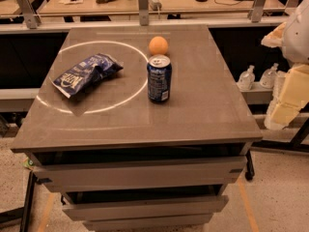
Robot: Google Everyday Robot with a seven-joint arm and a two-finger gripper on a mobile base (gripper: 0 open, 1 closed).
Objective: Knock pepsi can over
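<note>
— What lies at the left of the table (207,105)?

— A blue-and-white snack bag (87,74), flat inside a pale ring (104,43). Its white lettering isn't legible.

— And the pepsi can (159,81)?

— Upright near the middle, at the ring's right edge. It is dark blue with white markings I can't read. An orange fruit (158,46) sits just behind it.

— The arm?

— At the far right edge, beside the table and well apart from the can. Cream, blocky segments step downward to the end effector (282,114). It is open.
</note>
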